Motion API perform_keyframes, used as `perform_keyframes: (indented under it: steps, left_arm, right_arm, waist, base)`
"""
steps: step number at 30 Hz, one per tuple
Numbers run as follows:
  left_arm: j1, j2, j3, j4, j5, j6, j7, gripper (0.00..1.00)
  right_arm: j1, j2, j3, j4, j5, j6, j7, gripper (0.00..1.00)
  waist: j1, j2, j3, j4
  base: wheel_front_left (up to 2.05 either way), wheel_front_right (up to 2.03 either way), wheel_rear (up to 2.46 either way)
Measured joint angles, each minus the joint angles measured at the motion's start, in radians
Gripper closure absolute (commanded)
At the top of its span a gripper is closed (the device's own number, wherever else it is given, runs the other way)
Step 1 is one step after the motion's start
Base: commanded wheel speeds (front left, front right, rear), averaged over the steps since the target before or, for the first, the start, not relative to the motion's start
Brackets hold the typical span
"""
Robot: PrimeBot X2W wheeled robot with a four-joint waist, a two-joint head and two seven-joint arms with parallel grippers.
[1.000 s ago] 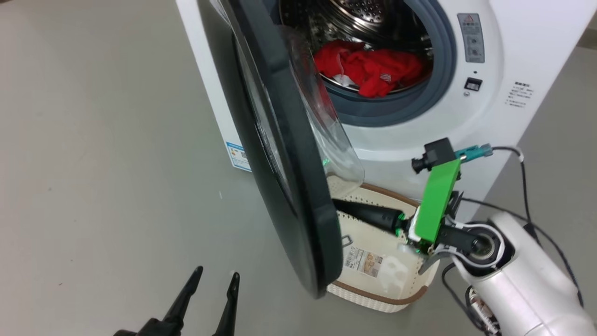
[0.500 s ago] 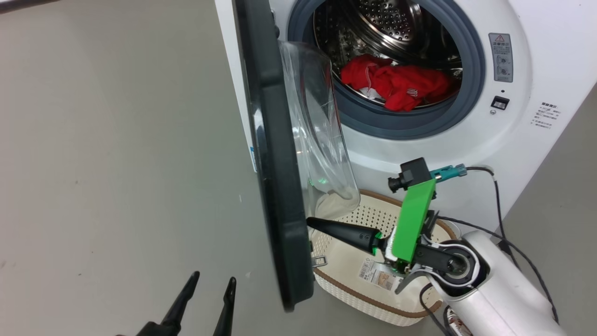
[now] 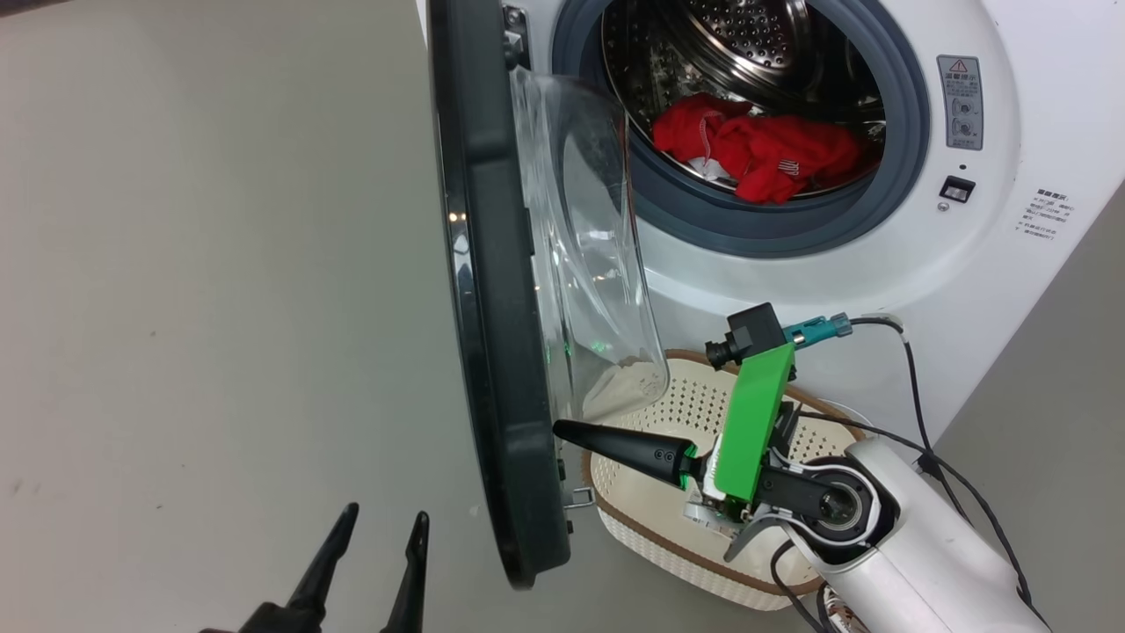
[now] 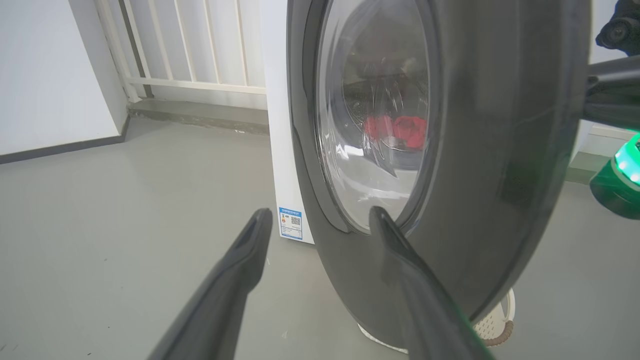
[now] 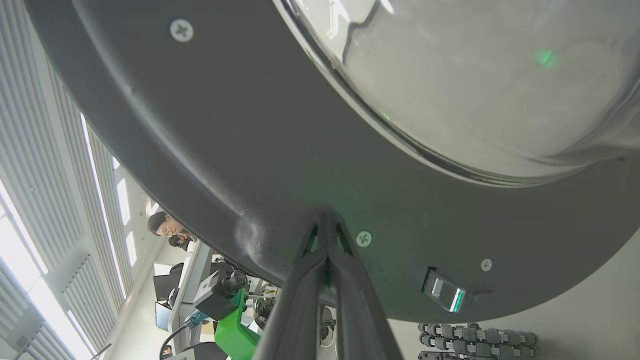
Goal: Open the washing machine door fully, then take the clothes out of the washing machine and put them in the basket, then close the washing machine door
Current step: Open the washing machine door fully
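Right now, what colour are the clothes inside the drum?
The clothes are bright red, clearest in the head view.

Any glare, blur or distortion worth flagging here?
Head view: sharp, a glare streak on the washing machine door. Left wrist view: the left gripper is soft, near the lens. Right wrist view: wide-angle bending, blown-out bright panels at lower left.

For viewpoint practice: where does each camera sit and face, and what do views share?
Head: high on the robot, looking down at the washing machine door, clothes and basket; left gripper, right gripper show.
Left wrist: on that arm, faces the door's outer glass; open fingers.
Right wrist: faces its inner rim; shut fingers touch it.
All share the door.
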Motion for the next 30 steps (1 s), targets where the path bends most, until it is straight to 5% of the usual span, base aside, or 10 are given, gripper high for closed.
perform_keyframes:
  steps: [3,5,6,7,30]
  left_arm:
    - [0.000,0.000,0.001,0.000,-0.001,0.000,0.000,0.00]
    - [0.000,0.000,0.001,0.000,-0.001,0.000,0.000,0.00]
    - [0.000,0.000,0.000,0.000,-0.001,0.000,0.000,0.00]
    - [0.000,0.000,0.000,0.002,-0.001,0.000,0.000,0.00]
    - [-0.003,0.000,0.043,0.029,0.001,-0.011,0.000,0.00]
  right_arm:
    - [0.000,0.002,0.002,0.002,0.000,0.000,-0.016,1.00]
    - [0.000,0.005,0.000,0.003,-0.003,0.000,-0.039,0.56]
    - [0.000,0.006,-0.002,0.004,-0.008,0.000,-0.049,0.11]
    - [0.000,0.007,-0.005,0.004,-0.008,0.000,-0.058,0.00]
    - [0.198,-0.113,-0.028,0.000,-0.125,0.000,-0.332,0.00]
  waist:
    - [0.0000,0.0000,-0.001,-0.001]
    - [0.0000,0.0000,-0.004,-0.003]
    - [0.0000,0.0000,-0.006,-0.004]
    - [0.0000,0.0000,-0.007,-0.005]
    - [0.0000,0.0000,-0.014,-0.095]
  base:
    - [0.00,0.00,0.00]
    - [0.00,0.00,0.00]
    - [0.00,0.00,0.00]
    - [0.00,0.00,0.00]
    - [0.00,0.00,0.00]
